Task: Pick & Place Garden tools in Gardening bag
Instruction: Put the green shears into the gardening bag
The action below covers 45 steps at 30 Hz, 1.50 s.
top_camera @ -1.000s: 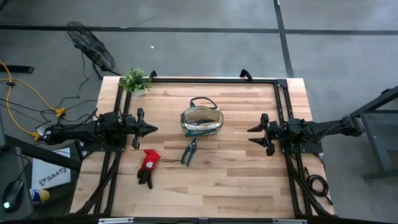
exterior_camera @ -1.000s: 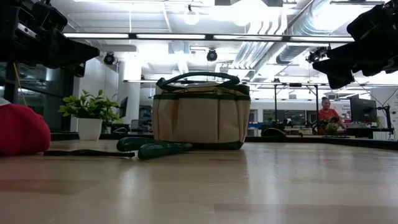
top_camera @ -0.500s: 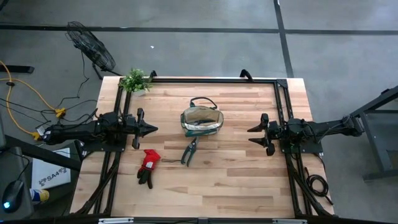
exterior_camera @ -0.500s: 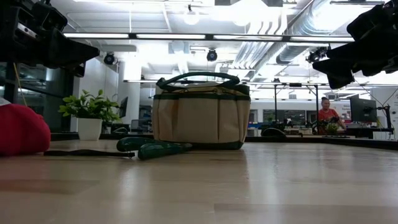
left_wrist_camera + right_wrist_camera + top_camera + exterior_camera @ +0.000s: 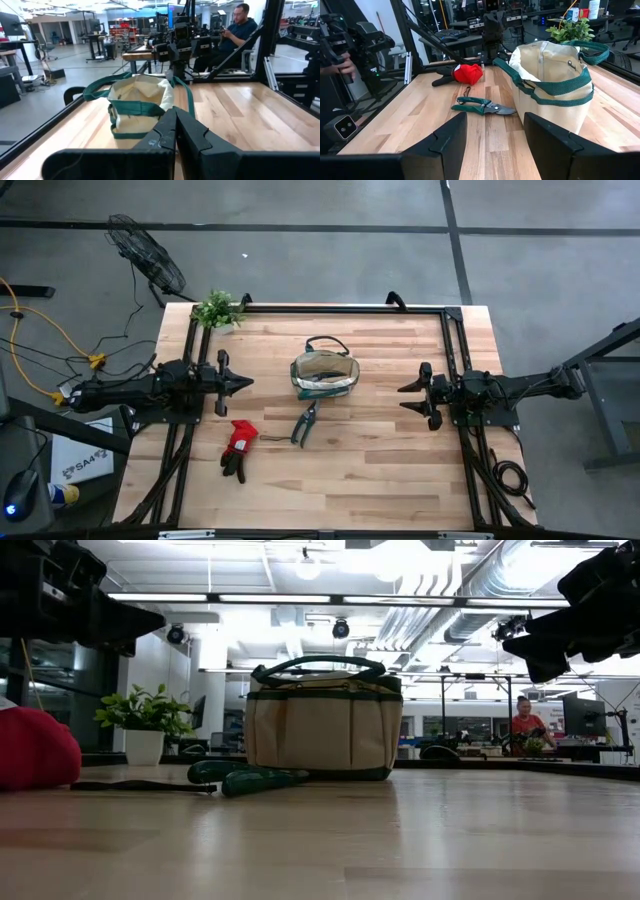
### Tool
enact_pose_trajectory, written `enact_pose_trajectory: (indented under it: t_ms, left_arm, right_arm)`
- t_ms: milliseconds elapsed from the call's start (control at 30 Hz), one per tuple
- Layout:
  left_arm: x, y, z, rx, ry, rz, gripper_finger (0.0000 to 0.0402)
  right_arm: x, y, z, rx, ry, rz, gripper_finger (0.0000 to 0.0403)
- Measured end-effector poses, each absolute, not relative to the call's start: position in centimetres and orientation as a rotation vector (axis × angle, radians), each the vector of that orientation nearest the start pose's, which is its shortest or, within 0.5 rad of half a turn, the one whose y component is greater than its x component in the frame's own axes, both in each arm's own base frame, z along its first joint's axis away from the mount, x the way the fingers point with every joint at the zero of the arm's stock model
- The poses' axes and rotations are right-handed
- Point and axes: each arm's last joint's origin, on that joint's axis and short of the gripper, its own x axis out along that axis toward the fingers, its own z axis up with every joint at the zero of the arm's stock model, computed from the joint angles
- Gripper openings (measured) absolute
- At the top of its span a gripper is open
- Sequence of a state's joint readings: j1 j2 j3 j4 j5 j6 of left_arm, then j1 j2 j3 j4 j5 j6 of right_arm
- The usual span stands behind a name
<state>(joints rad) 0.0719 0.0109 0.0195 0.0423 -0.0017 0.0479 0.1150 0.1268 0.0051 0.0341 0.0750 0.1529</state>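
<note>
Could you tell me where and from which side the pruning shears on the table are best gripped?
The pruning shears lie flat near the gardening bag. Probably best taken from straight above, across the paired green handles: they are thicker than the thin blades and lie clear of the bag.

We see the tan gardening bag (image 5: 324,375) upright mid-table, green trim, mouth open. Green-handled shears (image 5: 304,421) lie flat just in front of it. Red-and-black glove pair (image 5: 237,448) lies beside the shears.
</note>
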Motion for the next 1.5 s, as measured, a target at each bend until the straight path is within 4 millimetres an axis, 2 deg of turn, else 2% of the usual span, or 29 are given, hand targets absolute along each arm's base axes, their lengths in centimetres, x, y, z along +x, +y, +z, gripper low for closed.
enact_pose_trajectory:
  t_ms: [433, 600, 733, 933, 1200, 1333, 1500]
  left_arm:
    - [9.7, 0.6, 17.5, -0.025, -0.067, 0.026, 0.0001]
    - [9.6, 0.6, 17.7, -0.029, -0.044, 0.040, 0.0001]
    - [10.0, 0.8, 17.9, -0.055, 0.002, 0.116, 0.0007]
    - [11.4, 1.2, 19.2, -0.194, 0.106, 0.205, 0.0046]
    - [14.5, 1.0, 21.2, -0.429, 0.305, 0.223, 0.0094]
    - [15.9, 0.0, 21.2, -0.490, 0.440, 0.218, 0.0105]
    - [17.3, -1.4, 20.6, -0.647, 0.557, 0.227, 0.0106]
  right_arm:
    - [10.4, 1.0, 15.8, 0.144, 0.090, 0.033, 0.0189]
    - [10.4, 1.0, 15.8, 0.145, 0.090, 0.033, 0.0189]
    - [10.4, 1.0, 15.8, 0.144, 0.091, 0.033, 0.0189]
    - [10.4, 1.0, 15.8, 0.144, 0.091, 0.033, 0.0189]
    - [10.4, 1.0, 15.8, 0.144, 0.091, 0.033, 0.0189]
    - [10.4, 1.0, 15.8, 0.144, 0.091, 0.033, 0.0189]
    - [10.4, 1.0, 15.8, 0.144, 0.091, 0.033, 0.0189]
